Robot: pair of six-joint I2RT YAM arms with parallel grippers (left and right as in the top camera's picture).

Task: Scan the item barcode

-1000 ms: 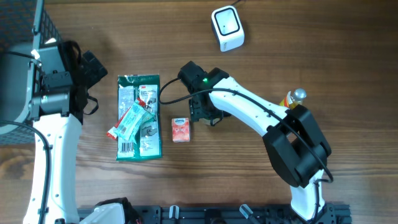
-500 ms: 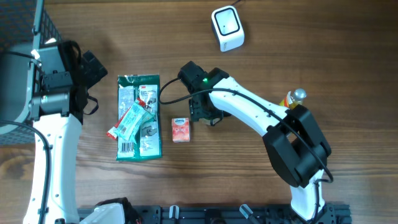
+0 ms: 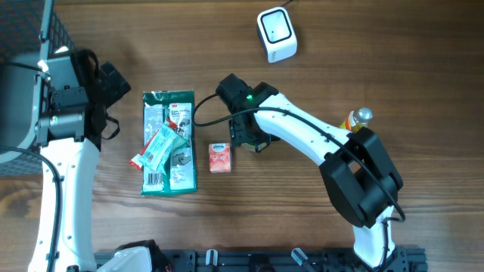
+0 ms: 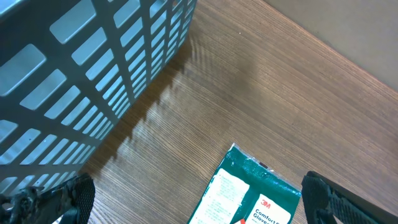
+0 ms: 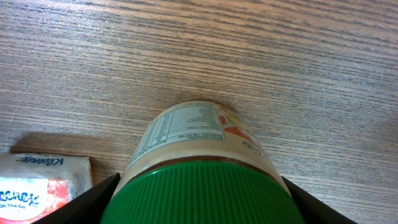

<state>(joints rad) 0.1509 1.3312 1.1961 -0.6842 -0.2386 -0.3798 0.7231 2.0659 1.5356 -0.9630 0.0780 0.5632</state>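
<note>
A jar with a ribbed green lid (image 5: 205,196) and a pale nutrition label (image 5: 186,127) fills the right wrist view. My right gripper (image 5: 200,202) is shut on it, a black finger (image 5: 93,204) pressed to each side of the lid. From overhead the jar is hidden under that gripper (image 3: 248,137). The white barcode scanner (image 3: 276,34) stands at the far side of the table, well beyond the jar. My left gripper (image 3: 112,102) hangs open and empty at the left, its fingers (image 4: 348,199) wide apart above the table.
A green glove pack (image 3: 168,143) with a red-tipped sachet (image 3: 157,147) on it lies left of centre. A small tissue pack (image 3: 219,157) lies just left of the jar. A grey basket (image 4: 93,74) stands far left. A yellow bottle (image 3: 357,119) stands at right.
</note>
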